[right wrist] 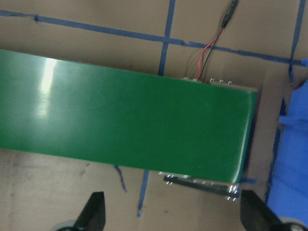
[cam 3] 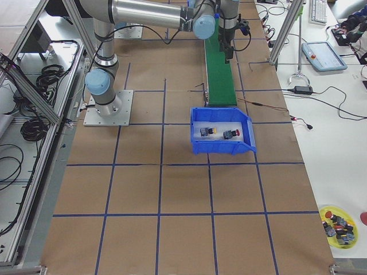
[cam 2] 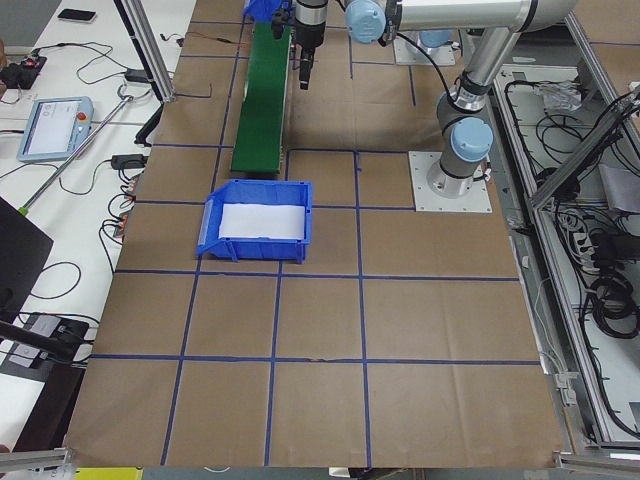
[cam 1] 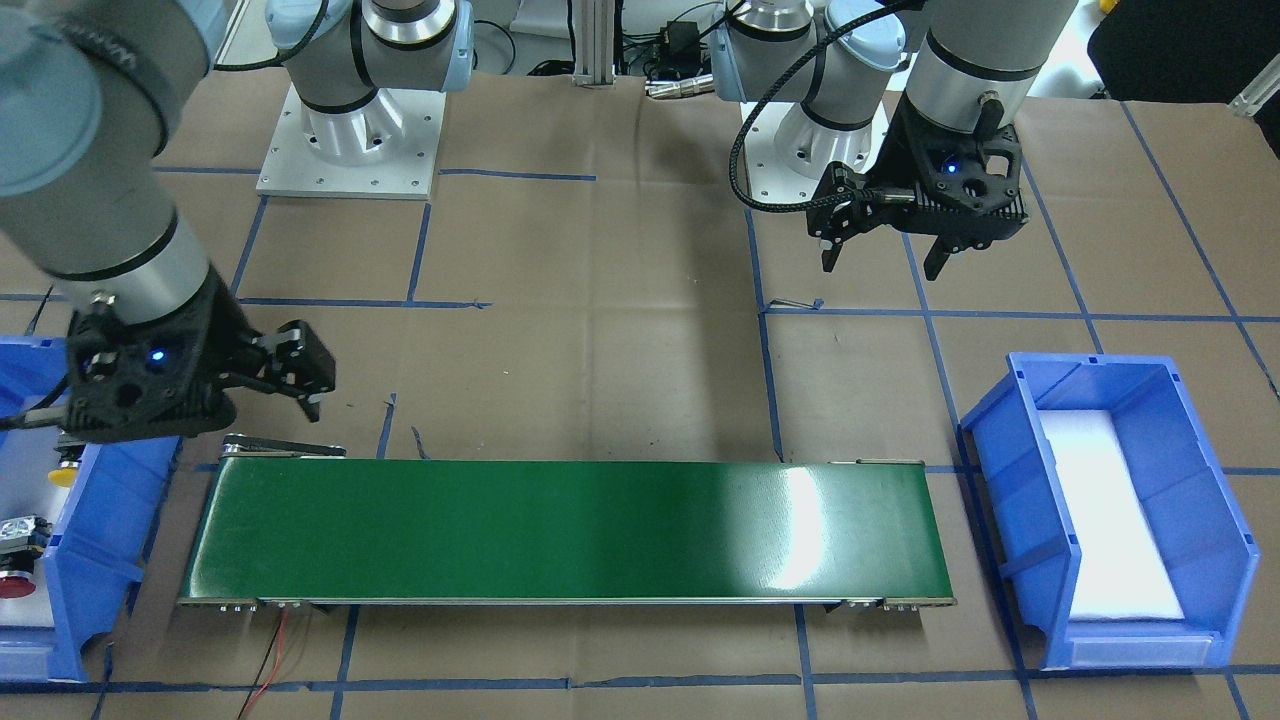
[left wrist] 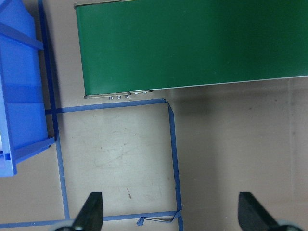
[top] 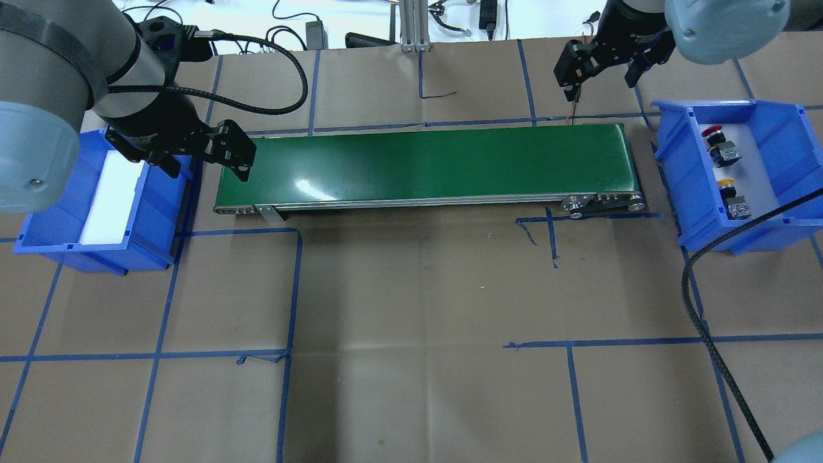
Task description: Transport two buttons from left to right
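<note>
Two buttons lie on white foam in the blue bin on the overhead view's right: the red-capped button farther back, the yellow-capped button nearer. In the front-facing view they show at the left edge, yellow and red. My right gripper is open and empty, hovering behind the belt's end, left of that bin. My left gripper is open and empty above the table by the belt's other end, beside the second blue bin, which holds only white foam. It also shows in the front-facing view.
A long green conveyor belt runs between the two bins, with red and black wires at its right-arm end. Blue tape lines grid the brown table. A black cable trails over the table's right side.
</note>
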